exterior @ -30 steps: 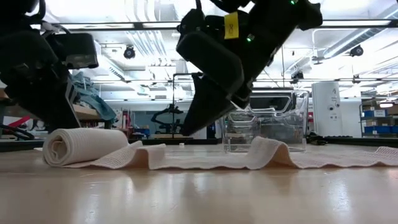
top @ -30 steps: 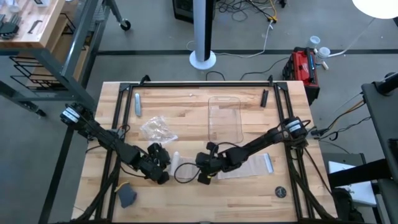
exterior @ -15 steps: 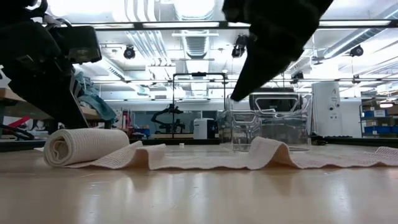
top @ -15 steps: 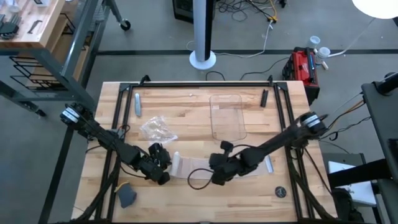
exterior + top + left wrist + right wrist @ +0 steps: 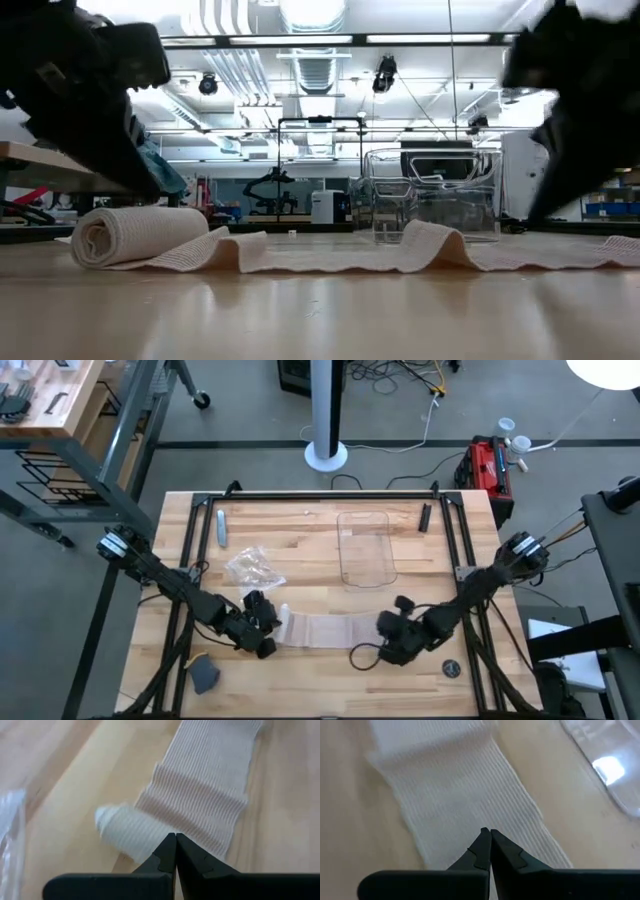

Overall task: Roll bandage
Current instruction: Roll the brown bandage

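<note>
- While its two dark fingers are pressed tip to tip with nothing between them, the left gripper [image 5: 262, 632] sits at the lower left of the high view, just beside the rolled end of the bandage [image 5: 315, 629].
- Likewise closed and empty, the right gripper [image 5: 394, 645] is at the lower centre-right of that view, near the strip's other end.
- Between the two grippers the bandage lies flat on the wooden table [image 5: 300, 550], its long axis running left to right across the high view — roll at the left, loose tail to the right.
- Bare wood lies open below the strip toward the near edge, and above it up to the clear tray [image 5: 366, 548] at upper centre.
- A crinkled clear wrapper [image 5: 250, 567] lies upper left of the roll, apart from it.
- Only the low view shows the strip's profile — a fat roll [image 5: 125, 235] at left, then a wavy tail humping up off the table in front of the tray.
- From the left wrist view the roll's ribbed weave [image 5: 125, 832] shows, right at the closed fingertips.
</note>
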You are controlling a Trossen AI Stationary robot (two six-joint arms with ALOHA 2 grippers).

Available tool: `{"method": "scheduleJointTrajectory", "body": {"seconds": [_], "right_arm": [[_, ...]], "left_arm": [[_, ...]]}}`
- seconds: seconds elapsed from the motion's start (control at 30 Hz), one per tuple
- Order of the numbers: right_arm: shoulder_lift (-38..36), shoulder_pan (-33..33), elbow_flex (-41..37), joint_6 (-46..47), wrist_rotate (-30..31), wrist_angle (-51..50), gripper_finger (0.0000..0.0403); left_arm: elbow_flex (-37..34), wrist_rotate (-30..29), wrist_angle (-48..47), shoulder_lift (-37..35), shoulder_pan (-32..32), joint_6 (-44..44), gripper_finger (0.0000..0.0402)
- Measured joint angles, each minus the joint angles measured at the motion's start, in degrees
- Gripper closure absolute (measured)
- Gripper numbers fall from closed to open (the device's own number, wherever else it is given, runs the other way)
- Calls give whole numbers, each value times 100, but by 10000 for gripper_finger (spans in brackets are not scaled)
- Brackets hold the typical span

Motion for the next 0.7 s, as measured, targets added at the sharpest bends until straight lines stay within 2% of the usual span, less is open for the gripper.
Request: {"method": "scheduleJointTrajectory", "body": {"seconds": [0.23, 0.4, 0.7], "right_arm": [[-7, -15, 16, 333, 43, -93, 403], [0, -45, -17, 856, 6, -444, 403], [31, -84, -14, 1436, -273, -447, 403]], "left_arm": [[0, -265, 50, 2, 6, 140, 401], [-7, -264, 61, 7, 4, 130, 401], [-9, -75, 131, 9, 9, 120, 401]]}}
